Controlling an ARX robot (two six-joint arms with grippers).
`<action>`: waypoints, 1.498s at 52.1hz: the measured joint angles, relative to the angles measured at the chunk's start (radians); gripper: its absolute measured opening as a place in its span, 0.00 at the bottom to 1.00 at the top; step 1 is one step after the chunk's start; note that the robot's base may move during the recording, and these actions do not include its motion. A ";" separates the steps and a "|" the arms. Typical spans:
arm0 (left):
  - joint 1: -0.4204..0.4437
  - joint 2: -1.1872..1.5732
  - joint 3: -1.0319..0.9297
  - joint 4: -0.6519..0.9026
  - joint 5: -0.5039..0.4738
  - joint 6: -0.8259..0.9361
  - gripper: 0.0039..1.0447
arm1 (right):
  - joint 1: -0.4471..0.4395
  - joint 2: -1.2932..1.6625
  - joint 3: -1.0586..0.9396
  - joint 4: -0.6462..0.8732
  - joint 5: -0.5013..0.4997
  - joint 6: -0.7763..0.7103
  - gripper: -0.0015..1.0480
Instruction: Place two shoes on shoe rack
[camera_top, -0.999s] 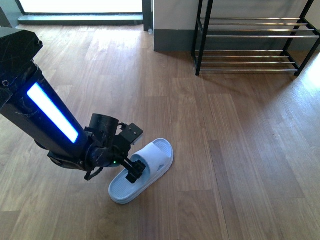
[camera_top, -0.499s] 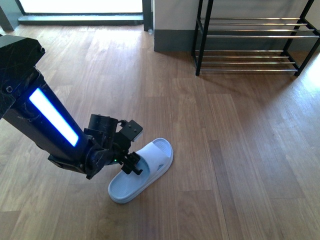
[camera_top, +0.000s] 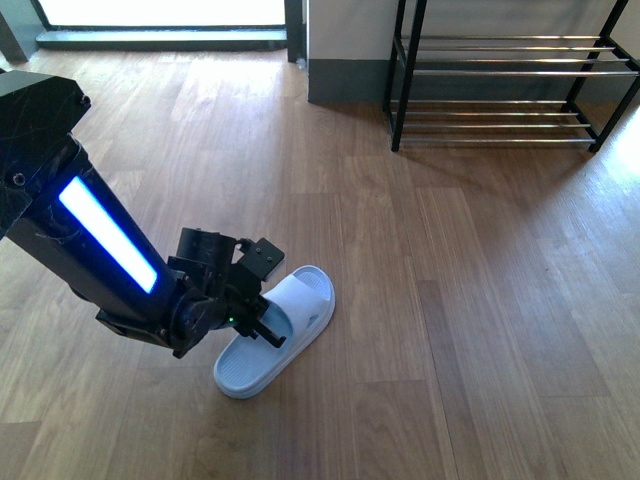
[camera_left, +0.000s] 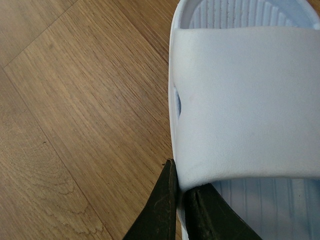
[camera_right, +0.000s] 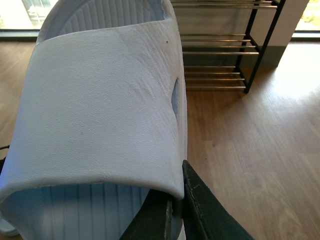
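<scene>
Left gripper (camera_top: 266, 330), at the end of an arm (camera_top: 100, 235) slanting down low over the wood floor (camera_top: 450, 300), pinches the strap edge of a pale slide (camera_top: 300, 300) just ahead of it; the shoe rack (camera_top: 500, 70) stands well beyond. The right gripper (camera_right: 176, 200) clamps a second slide (camera_right: 100, 100).
</scene>
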 joint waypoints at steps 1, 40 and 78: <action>0.000 0.000 -0.001 0.004 -0.003 -0.005 0.01 | 0.000 0.000 0.000 0.000 0.000 0.000 0.02; 0.057 -0.713 -0.595 0.105 -0.182 -0.209 0.01 | 0.000 0.000 0.000 0.000 0.000 0.000 0.02; -0.145 -2.232 -1.444 -0.389 -0.699 -0.399 0.01 | 0.000 0.000 0.000 0.000 0.000 0.000 0.02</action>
